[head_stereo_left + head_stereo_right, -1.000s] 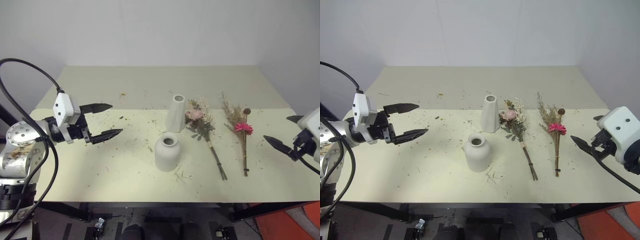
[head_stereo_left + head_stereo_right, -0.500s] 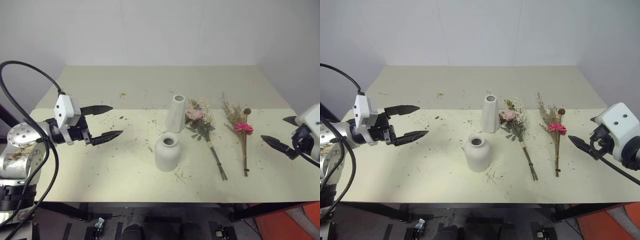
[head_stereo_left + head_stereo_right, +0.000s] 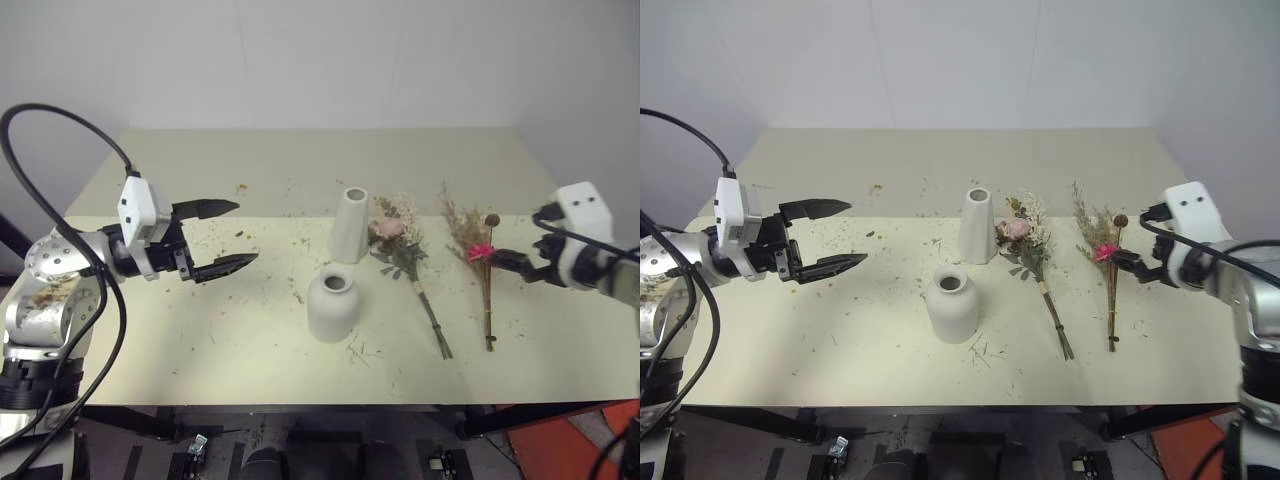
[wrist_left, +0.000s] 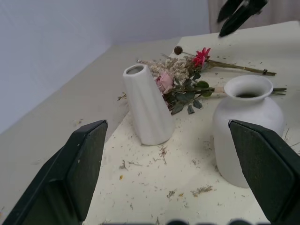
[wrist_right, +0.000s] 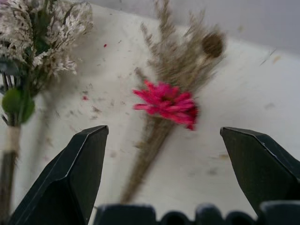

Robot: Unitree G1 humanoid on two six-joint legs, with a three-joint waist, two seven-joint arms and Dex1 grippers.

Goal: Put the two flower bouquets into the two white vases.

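Bouquets lie untouched on the counter [image 3: 250, 330] at right of centre, the grass bunch [image 3: 482, 262] beside the rose bunch [image 3: 402, 246], both vases [image 3: 349, 225] empty, so the first pickup is in hand. Right pincer [image 3: 505, 262], jaws apart, points at the magenta daisy and should drop onto the stems; left pincer [image 3: 228, 236] hovers agape at left.

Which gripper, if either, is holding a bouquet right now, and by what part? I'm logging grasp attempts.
Neither. The right gripper is open, by the grass bouquet with the magenta daisy, not closed on it. The left gripper is open, holding nothing.
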